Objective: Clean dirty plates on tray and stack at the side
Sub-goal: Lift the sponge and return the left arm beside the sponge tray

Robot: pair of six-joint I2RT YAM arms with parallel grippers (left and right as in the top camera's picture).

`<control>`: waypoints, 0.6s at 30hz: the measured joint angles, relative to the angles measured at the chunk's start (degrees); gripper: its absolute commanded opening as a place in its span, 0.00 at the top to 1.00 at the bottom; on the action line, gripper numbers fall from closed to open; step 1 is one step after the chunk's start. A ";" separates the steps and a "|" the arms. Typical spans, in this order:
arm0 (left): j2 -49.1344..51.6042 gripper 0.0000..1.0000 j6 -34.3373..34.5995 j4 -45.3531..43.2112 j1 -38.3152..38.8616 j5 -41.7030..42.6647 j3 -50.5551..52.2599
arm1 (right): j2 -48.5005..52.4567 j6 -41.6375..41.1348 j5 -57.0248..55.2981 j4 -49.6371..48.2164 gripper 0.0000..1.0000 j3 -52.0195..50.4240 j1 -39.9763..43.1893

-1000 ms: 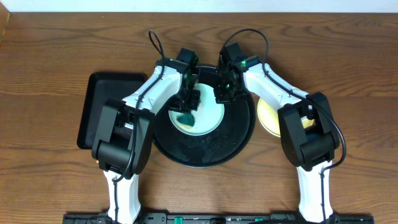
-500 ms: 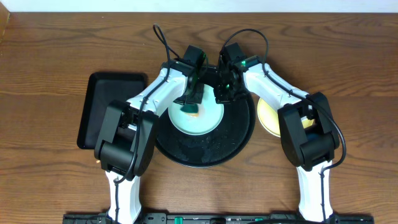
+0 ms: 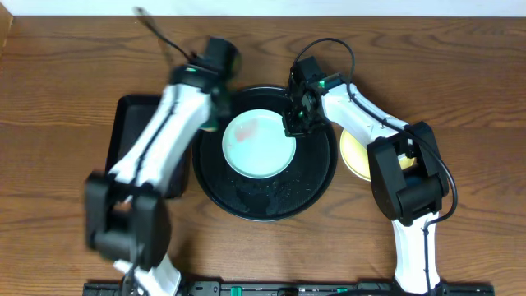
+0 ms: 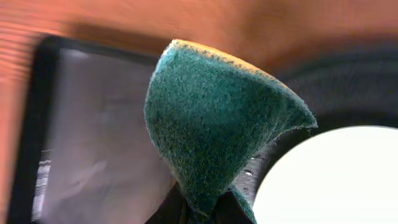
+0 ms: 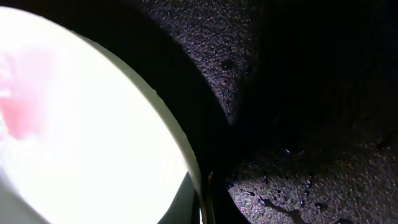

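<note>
Pinching the far-right rim of the mint plate [image 3: 259,144], the right end effector [image 3: 293,123] is closed down narrow on that thin edge, which looks like a way to pin the plate so it cannot slide or spin under a scrub. The plate lies flat in the middle of the tray [image 3: 271,205], whose black surface is beaded with water. A red smear [image 3: 246,131] shows on the plate's upper left, so I would judge the cleaning unfinished.

The left end effector [image 4: 199,208] is clamped tight on a green sponge [image 4: 211,124], folded so its rough face bulges outward. It hangs clear of the plate, over the gap where the tray meets the small tray [image 3: 123,140] on the left; the arm is blurred in the overhead view.

A yellow plate [image 3: 353,156] sits on the table [image 3: 66,82] just right of the tray, partly under the right arm, probably the start of the stack. I can see no third plate.
</note>
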State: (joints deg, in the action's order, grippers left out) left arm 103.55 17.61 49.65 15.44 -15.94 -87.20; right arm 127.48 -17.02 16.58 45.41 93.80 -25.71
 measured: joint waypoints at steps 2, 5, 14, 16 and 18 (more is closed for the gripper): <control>-4.26 0.93 0.24 1.75 -1.77 -0.07 -0.96 | 0.00 0.02 0.24 -0.02 0.99 0.00 0.02; -7.85 0.93 0.39 4.59 -4.63 1.22 -1.70 | 0.00 0.09 0.57 0.02 0.99 0.00 0.02; -5.66 0.93 0.09 8.48 -15.61 11.28 -1.44 | -3.17 2.64 -4.37 1.27 0.99 -0.85 -1.27; -4.94 0.93 0.00 8.46 -17.46 13.35 -1.42 | -5.70 3.63 -8.50 1.51 0.99 -0.94 -2.47; -4.35 0.93 -0.02 8.46 -18.91 14.73 -1.42 | -8.96 4.72 -13.55 1.55 0.99 -0.96 -4.22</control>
State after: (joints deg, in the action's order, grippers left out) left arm 99.20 17.58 58.11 -3.46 -1.21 -88.62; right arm 118.52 -12.29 3.03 46.96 92.84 -29.93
